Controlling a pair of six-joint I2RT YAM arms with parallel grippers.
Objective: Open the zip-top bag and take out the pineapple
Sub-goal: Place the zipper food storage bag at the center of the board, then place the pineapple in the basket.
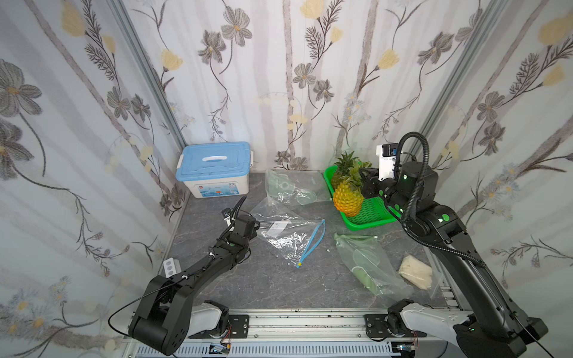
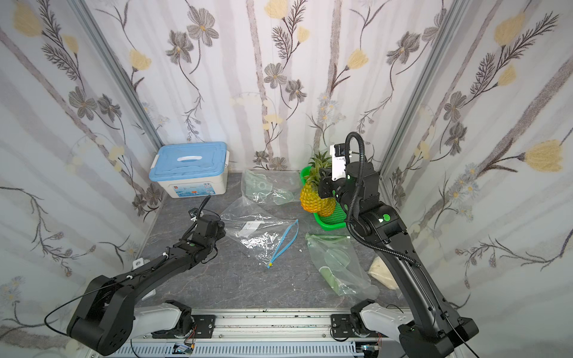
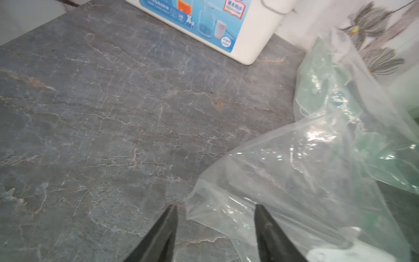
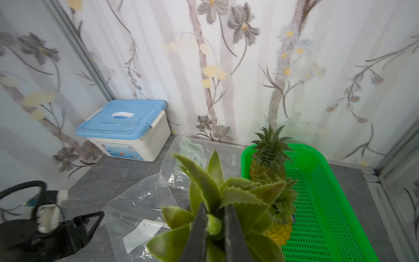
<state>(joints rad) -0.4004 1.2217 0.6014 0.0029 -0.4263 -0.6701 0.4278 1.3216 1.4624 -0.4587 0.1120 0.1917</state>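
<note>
1. Right tool point(image 4: 215, 212) clamped on crown leaves; pineapple point(image 1: 348, 200) hangs right of centre, over tray point(image 1: 373, 217) edge.
2. Left tool point(image 3: 215, 206) apart, beside empty zip-top bag point(image 1: 288, 238).
3. Judged light, stiff; leaves slippery, so grip the crown base.

Grey table point(image 1: 248, 285) bears lidded box point(image 1: 214, 169), green tray point(image 1: 369, 223), plastic bags point(image 1: 288, 238), perhaps a pale cloth point(image 1: 415, 271)

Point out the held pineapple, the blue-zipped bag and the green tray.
held pineapple point(image 1: 348, 201): in a top view, yellow body.
blue-zipped bag point(image 1: 288, 237): in a top view, clear middle.
green tray point(image 1: 370, 224): in a top view, front rim.
</note>
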